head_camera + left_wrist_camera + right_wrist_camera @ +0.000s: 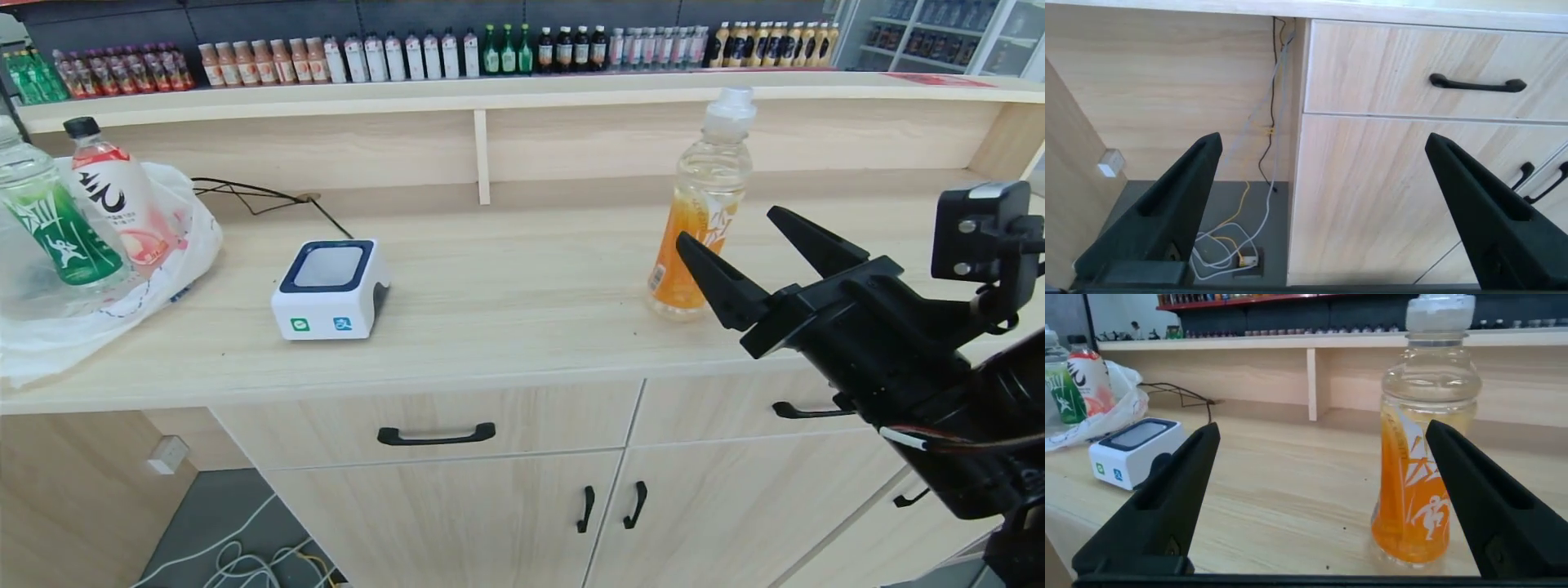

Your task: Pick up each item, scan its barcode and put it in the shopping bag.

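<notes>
Right claw (727, 224) spread wide near upright orange bottle (710, 171), left claw (1323, 139) wide too, facing cabinet drawers (1388, 65)

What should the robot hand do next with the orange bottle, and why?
Probably slide the right gripper forward around the orange bottle, then close. The gripper is open and near the bottle but not yet around it. The bottle stands upright on the counter, not in the bag.

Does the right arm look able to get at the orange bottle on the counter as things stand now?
Probably yes. The open right gripper is close in front of the orange bottle, which stands upright and alone on that part of the counter. Nothing lies between them.
</notes>
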